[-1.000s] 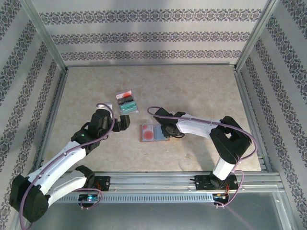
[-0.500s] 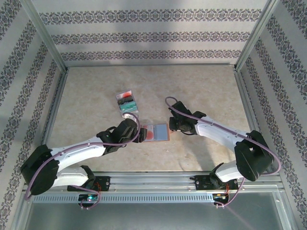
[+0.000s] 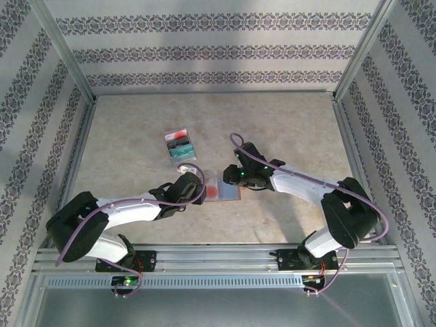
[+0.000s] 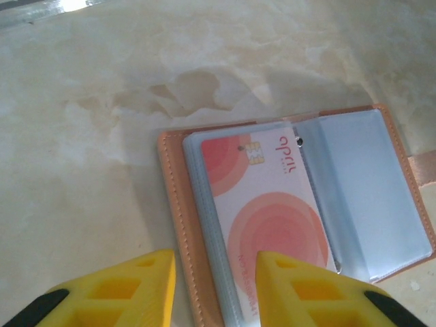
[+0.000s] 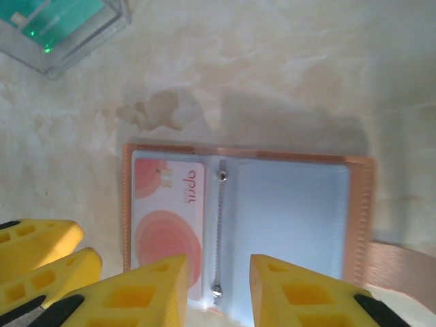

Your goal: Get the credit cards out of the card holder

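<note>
The card holder (image 4: 170, 204) lies open flat on the table, with a tan rim and grey-blue pockets (image 5: 293, 225). A white credit card (image 4: 269, 204) with red circles sits in its left pocket (image 5: 167, 218). My left gripper (image 4: 214, 286) points down over the holder's left edge, open, with one yellow finger off the rim and the other over the card. My right gripper (image 5: 218, 293) hovers open over the spine and holds nothing. In the top view the holder (image 3: 230, 187) lies between the left gripper (image 3: 197, 185) and the right gripper (image 3: 235, 178).
A clear box with a teal, black and red stack (image 3: 180, 146) stands just behind the holder, and its corner (image 5: 61, 27) is in the right wrist view. The holder's tan strap (image 5: 402, 266) sticks out on the right. Metal frame rails (image 3: 218, 255) border the table.
My left arm has swung forward from beside the clear box to the holder's left edge, and its jaws have narrowed. My right gripper has shifted slightly along the holder's right side.
</note>
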Robot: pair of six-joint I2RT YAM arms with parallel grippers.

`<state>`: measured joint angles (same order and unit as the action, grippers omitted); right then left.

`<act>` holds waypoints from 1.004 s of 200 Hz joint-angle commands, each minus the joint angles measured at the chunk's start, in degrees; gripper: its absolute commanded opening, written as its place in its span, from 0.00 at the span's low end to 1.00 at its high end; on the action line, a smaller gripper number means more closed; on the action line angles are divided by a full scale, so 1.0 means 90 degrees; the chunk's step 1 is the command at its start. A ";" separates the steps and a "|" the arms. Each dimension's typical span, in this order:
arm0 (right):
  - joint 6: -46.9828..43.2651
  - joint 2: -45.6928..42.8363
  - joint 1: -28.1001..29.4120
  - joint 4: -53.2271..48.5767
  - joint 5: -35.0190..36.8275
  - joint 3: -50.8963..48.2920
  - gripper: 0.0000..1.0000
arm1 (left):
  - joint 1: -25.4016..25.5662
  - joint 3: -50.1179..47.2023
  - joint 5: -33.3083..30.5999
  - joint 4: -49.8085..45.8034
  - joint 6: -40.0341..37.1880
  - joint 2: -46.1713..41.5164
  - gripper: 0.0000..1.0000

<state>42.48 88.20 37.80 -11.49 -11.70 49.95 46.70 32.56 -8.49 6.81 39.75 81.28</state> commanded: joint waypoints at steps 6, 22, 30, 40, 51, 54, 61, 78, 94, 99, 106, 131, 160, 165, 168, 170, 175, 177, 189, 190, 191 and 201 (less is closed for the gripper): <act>0.0242 0.0377 0.0081 0.0568 -0.0571 0.0058 0.28 | -0.0152 -0.0043 0.0268 0.0716 0.0258 0.0282 0.34; 0.0268 0.0602 0.0090 0.0676 -0.0719 0.0122 0.27 | -0.0277 -0.0087 0.0455 0.0931 0.0367 0.0471 0.31; 0.0271 0.0678 0.0109 0.0735 -0.0740 0.0133 0.27 | -0.0314 -0.0119 0.0533 0.1028 0.0406 0.0540 0.31; 0.0276 0.0749 0.0117 0.0782 -0.0758 0.0133 0.27 | -0.0335 -0.0120 0.0579 0.1105 0.0417 0.0620 0.30; 0.0280 0.0815 0.0119 0.0809 -0.0779 0.0133 0.27 | -0.0345 -0.0084 0.0642 0.1118 0.0413 0.0708 0.30; 0.0284 0.0831 0.0119 0.0811 -0.0780 0.0133 0.27 | -0.0345 -0.0074 0.0658 0.1118 0.0409 0.0728 0.29; 0.0285 0.0872 0.0119 0.0826 -0.0803 0.0133 0.27 | -0.0355 -0.0040 0.0698 0.1128 0.0408 0.0791 0.29; 0.0297 0.0922 0.0141 0.0891 -0.0860 0.0118 0.27 | -0.0355 -0.0002 0.0767 0.1146 0.0425 0.0897 0.26; 0.0298 0.0961 0.0192 0.0912 -0.0877 0.0123 0.27 | -0.0359 -0.0032 0.0777 0.1215 0.0480 0.0950 0.24; 0.0300 0.0970 0.0203 0.0923 -0.0886 0.0123 0.27 | -0.0362 -0.0042 0.0777 0.1226 0.0494 0.0960 0.23; 0.0304 0.0989 0.0231 0.0919 -0.0887 0.0132 0.27 | -0.0364 -0.0057 0.0777 0.1226 0.0504 0.0960 0.22; 0.0318 0.1056 0.0301 0.0931 -0.0875 0.0133 0.27 | -0.0364 -0.0077 0.0787 0.1178 0.0517 0.0971 0.19; 0.0377 0.1081 0.0307 0.0934 -0.0809 0.0073 0.27 | -0.0374 -0.0100 0.0777 0.1138 0.0552 0.0950 0.17; 0.0373 0.1071 0.0302 0.0927 -0.0795 0.0065 0.27 | -0.0374 -0.0116 0.0780 0.1138 0.0559 0.0943 0.17; 0.0376 0.1064 0.0302 0.0925 -0.0783 0.0057 0.27 | -0.0374 -0.0121 0.0783 0.1129 0.0564 0.0945 0.17; 0.0372 0.1055 0.0302 0.0917 -0.0773 0.0056 0.27 | -0.0374 -0.0121 0.0779 0.1129 0.0571 0.0941 0.17; 0.0373 0.1042 0.0302 0.0905 -0.0747 0.0043 0.27 | -0.0374 -0.0130 0.0778 0.1121 0.0572 0.0931 0.16; 0.0377 0.1035 0.0302 0.0895 -0.0742 0.0037 0.27 | -0.0374 -0.0128 0.0782 0.1119 0.0581 0.0931 0.16; 0.0374 0.0984 0.0295 0.0855 -0.0679 0.0008 0.27 | -0.0374 -0.0125 0.0777 0.1094 0.0568 0.0916 0.15; 0.0376 0.0982 0.0293 0.0855 -0.0676 0.0002 0.27 | -0.0374 -0.0133 0.0777 0.1087 0.0566 0.0914 0.15; 0.0377 0.0977 0.0293 0.0851 -0.0669 -0.0001 0.27 | -0.0374 -0.0137 0.0777 0.1088 0.0570 0.0907 0.15; 0.0387 0.0935 0.0283 0.0844 -0.0636 -0.0039 0.27 | -0.0374 -0.0116 0.0804 0.1083 0.0538 0.0880 0.14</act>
<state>45.25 97.47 40.27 -3.81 -18.90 49.95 44.12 32.34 -1.87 15.92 44.03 89.21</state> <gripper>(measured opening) 0.267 0.150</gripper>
